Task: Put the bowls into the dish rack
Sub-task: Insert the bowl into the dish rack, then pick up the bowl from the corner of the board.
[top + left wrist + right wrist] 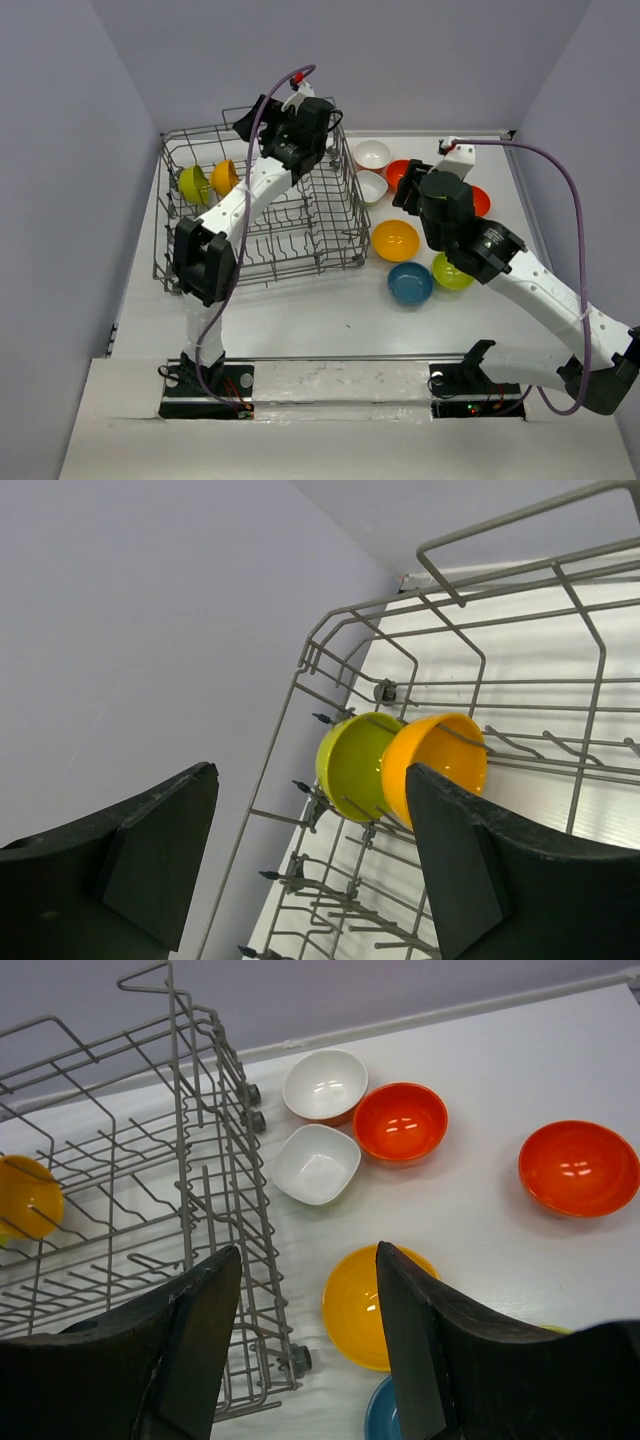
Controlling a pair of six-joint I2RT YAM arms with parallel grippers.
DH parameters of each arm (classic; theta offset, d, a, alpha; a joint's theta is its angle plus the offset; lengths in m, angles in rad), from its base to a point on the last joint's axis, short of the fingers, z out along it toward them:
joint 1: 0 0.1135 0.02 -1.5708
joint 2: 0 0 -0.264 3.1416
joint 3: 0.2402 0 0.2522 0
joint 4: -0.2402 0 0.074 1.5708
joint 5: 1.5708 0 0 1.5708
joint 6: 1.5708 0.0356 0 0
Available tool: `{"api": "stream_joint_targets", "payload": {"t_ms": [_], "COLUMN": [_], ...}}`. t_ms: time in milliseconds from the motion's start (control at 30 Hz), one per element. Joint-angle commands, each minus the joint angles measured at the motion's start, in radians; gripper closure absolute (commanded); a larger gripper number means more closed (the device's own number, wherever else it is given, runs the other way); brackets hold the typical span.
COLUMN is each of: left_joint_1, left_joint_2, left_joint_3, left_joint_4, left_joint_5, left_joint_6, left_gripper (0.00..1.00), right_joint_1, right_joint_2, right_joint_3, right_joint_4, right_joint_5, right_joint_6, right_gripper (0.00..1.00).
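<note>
The grey wire dish rack point(340, 215) stands at the left. A lime green bowl point(193, 184) and an orange-yellow bowl point(225, 177) stand on edge in its far left corner, also seen in the left wrist view point(355, 765) point(440, 760). My left gripper point(252, 118) point(310, 860) is open and empty above the rack. My right gripper point(408, 190) point(305, 1330) is open and empty above the loose bowls: two white point(325, 1085) point(317, 1163), two red-orange point(400, 1122) point(578, 1167), an orange-yellow point(360, 1305), a teal point(410, 283) and a lime green point(452, 272).
Grey walls close in the table on the left, back and right. The rack's right wall point(235, 1210) stands close to the loose bowls. The arm bases sit at the near edge.
</note>
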Motion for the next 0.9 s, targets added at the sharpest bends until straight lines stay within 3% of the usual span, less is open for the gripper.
{"api": "stream_joint_targets", "payload": {"t_ms": [0,100,300,400,600,867], "left_joint_1": [-0.009,-0.039,-0.068,-0.071,-0.076,-0.079], "left_joint_2": [-0.112,-0.207,-0.399,-0.512,-0.727,-0.874], "left_joint_3": [0.067,0.065,-0.093,-0.171,-0.352,-0.435], "left_joint_4": [-0.185,-0.279,-0.282,-0.296,-0.245,-0.209], "left_joint_5": [0.051,0.144,0.214,0.267,0.398,0.481], "left_joint_6": [-0.176,-0.321,-0.374,-0.412,-0.454,-0.463], "left_gripper": [0.11,0.11,0.11,0.06,0.01,0.01], "right_joint_1": [0.005,0.005,0.005,-0.013,-0.139,-0.358], "right_joint_2": [0.013,0.046,0.112,0.148,0.220,0.322], "right_joint_3": [0.059,0.090,0.128,0.147,0.179,0.234], "right_joint_4": [0.042,0.035,0.033,0.035,0.035,0.026], "right_joint_5": [0.048,0.073,0.111,0.130,0.072,-0.063], "right_joint_6": [0.016,0.013,0.015,0.021,0.044,0.078], "right_gripper": [0.37,0.37,0.36,0.36,0.36,0.36]}}
